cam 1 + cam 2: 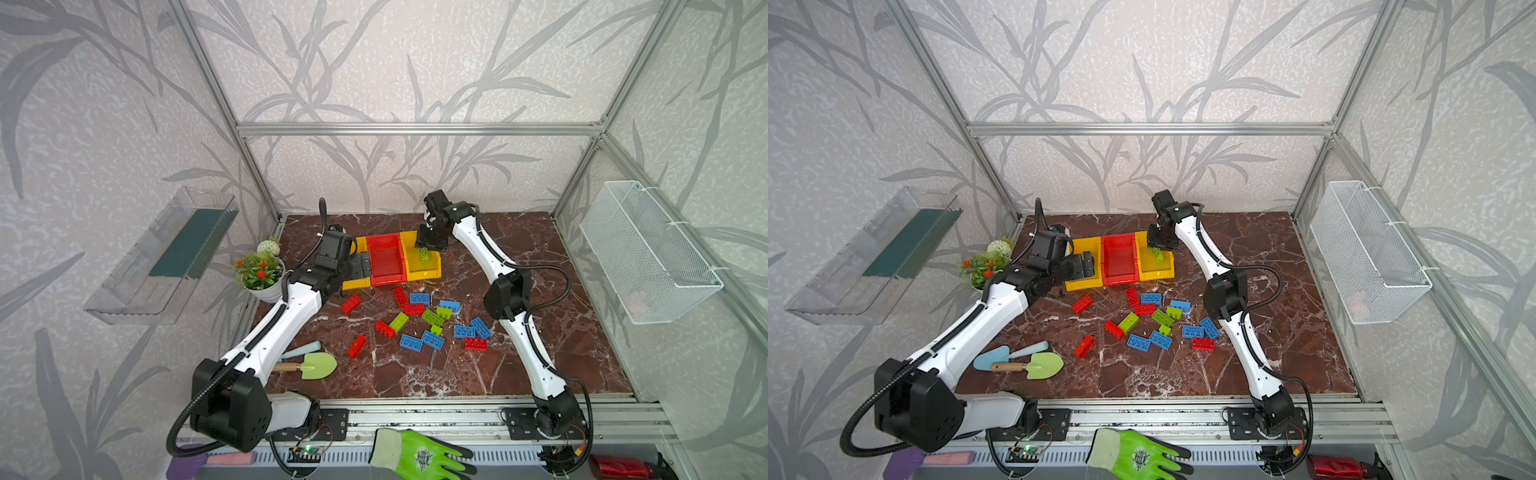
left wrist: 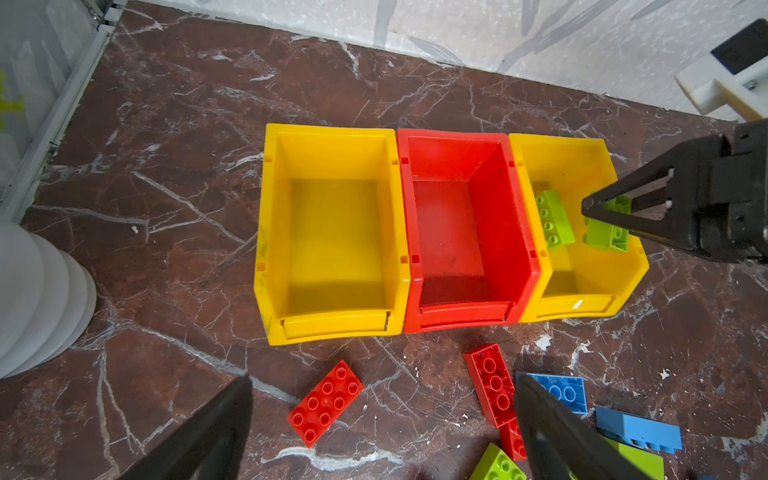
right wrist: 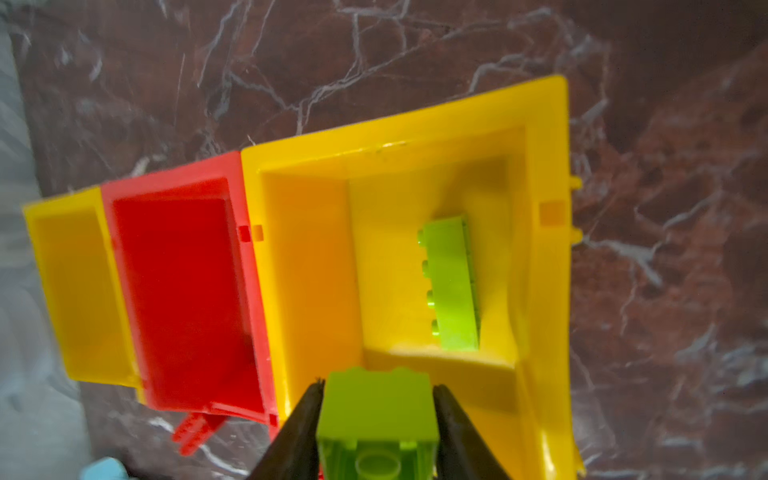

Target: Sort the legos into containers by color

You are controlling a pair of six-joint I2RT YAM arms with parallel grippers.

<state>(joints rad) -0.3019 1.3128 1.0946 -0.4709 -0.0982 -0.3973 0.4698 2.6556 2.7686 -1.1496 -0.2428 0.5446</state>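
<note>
The right gripper [image 3: 377,388] clamps a green lego [image 3: 376,415] over a yellow container [image 3: 548,137]; the left gripper [image 2: 384,382] stands wide apart. The emblem on the glove [image 1: 419,455] is too small to read.

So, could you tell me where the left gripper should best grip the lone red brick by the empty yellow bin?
Take the red brick across its two long sides, at mid-length, coming straight down from above. It lies flat, studs up, slanted to the empty yellow bin, with nothing touching it. The open left gripper would probably need turning to match.
</note>
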